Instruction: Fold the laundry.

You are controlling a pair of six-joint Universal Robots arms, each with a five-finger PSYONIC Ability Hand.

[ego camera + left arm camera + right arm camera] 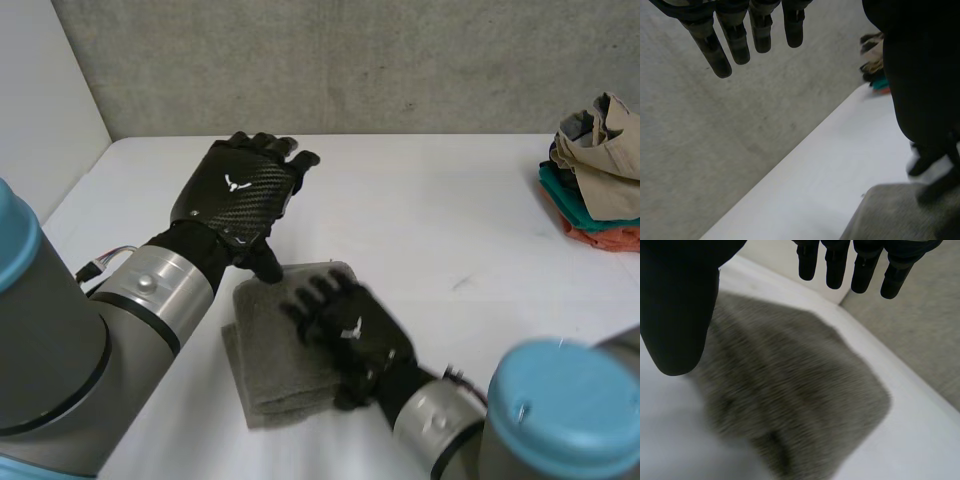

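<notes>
A folded grey-green towel [275,350] lies on the white table [430,230] near its front. My left hand [240,195] hovers over the towel's far edge, open, fingers straight and pointing away. In the left wrist view those fingers [740,42] hang free over the table's far edge, and the towel's corner [890,215] lies under the palm. My right hand [350,335] is above the towel's near right part, open. In the right wrist view its fingers [860,267] and thumb [675,305] stand spread over the towel [790,400], holding nothing.
A pile of folded clothes [598,170], beige on teal and orange, stands at the table's far right edge, also visible as the pile [875,65] in the left wrist view. A grey wall [350,60] runs behind the table. White table surface spreads between towel and pile.
</notes>
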